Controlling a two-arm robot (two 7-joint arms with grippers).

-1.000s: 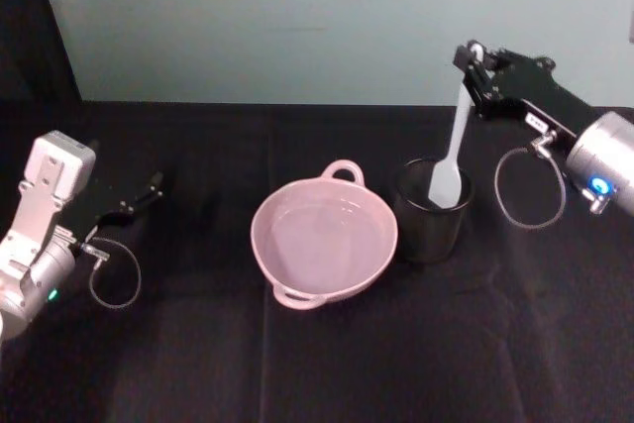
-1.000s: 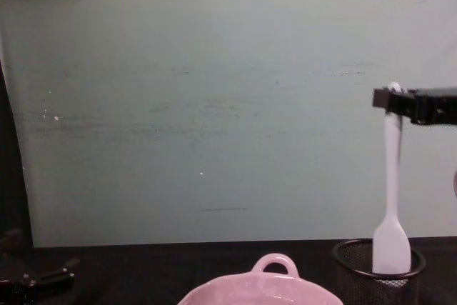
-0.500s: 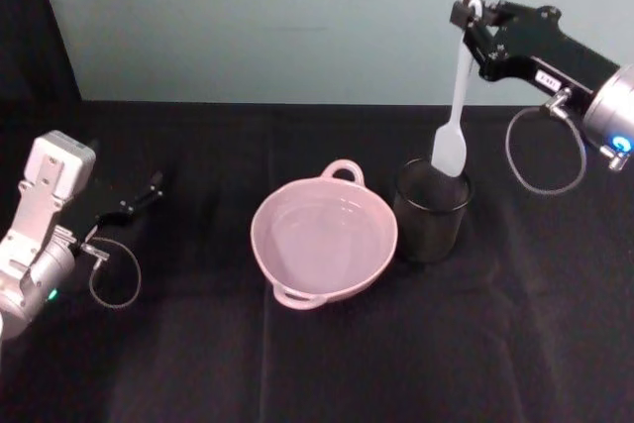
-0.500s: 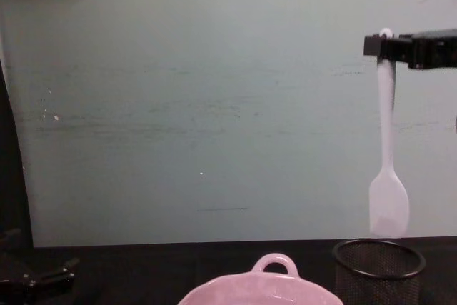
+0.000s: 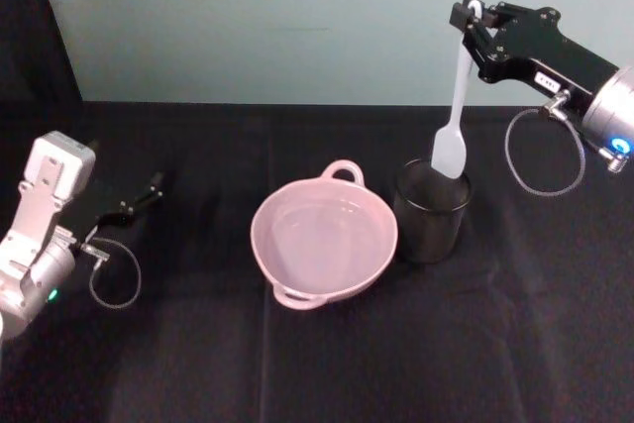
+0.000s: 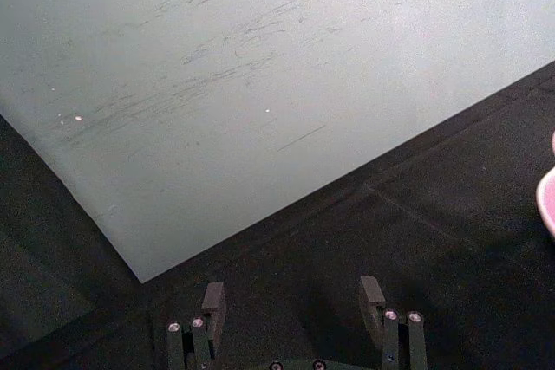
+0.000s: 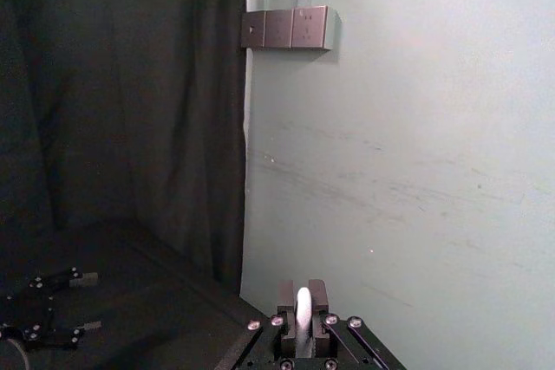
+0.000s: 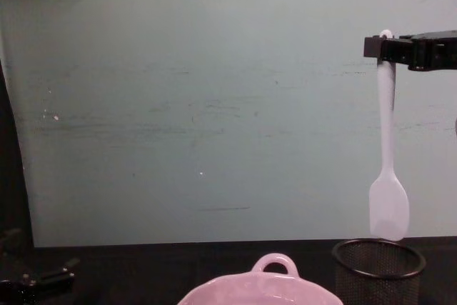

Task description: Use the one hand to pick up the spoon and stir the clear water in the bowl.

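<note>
Right claw (image 5: 468,15) — clamped on the spoon (image 5: 458,96) handle's top end, raised at right. Spoon hangs upright, head just over the black mesh cup (image 5: 432,215). Pink bowl (image 5: 260,235) — on the table (image 5: 198,344), beside the cup. Left claw (image 5: 149,188) — parked far left, fingers apart.

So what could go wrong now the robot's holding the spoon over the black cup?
The right pincer grips the spoon only at its very top, so it might swing or slip when carried. Its head hangs just above the mesh cup and could catch the rim if moved sideways. The bowl sits beside the cup, so a knock might spill the water. The left pincer is parked far left.
</note>
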